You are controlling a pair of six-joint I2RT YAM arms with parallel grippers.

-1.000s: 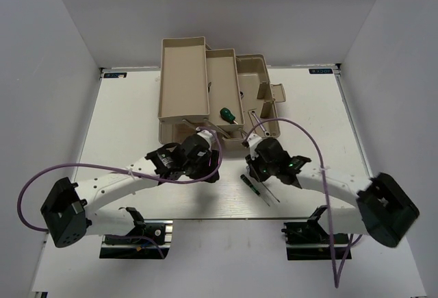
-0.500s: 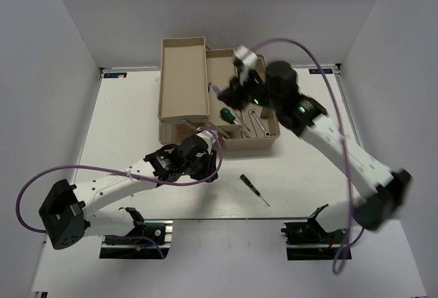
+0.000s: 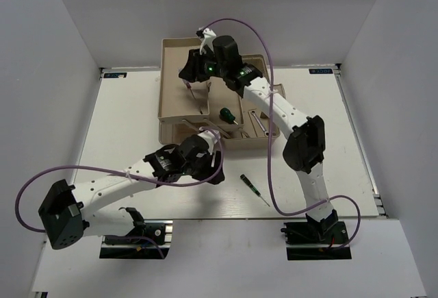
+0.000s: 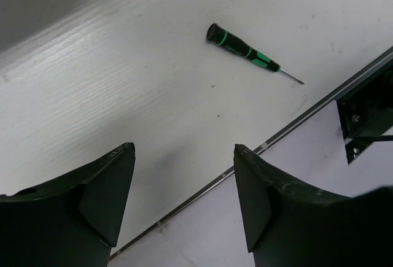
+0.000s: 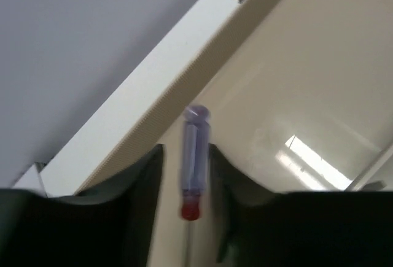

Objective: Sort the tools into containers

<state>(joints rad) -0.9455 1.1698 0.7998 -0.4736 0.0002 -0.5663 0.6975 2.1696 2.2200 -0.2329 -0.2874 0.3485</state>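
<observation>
the right end effector [image 5: 185,175] hangs over the far left tray [image 5: 319,83] of the toolbox [image 3: 246,144], the purple screwdriver [image 5: 196,133] between its jaws. gripped or loose, i cannot tell. best lower it near the tray floor before releasing. the left end effector [image 4: 184,175], open and empty, hovers just in front of the toolbox.

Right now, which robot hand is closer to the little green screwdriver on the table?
Left. The left gripper hovers just beside the screwdriver; the right gripper is far off, above the toolbox.
</observation>
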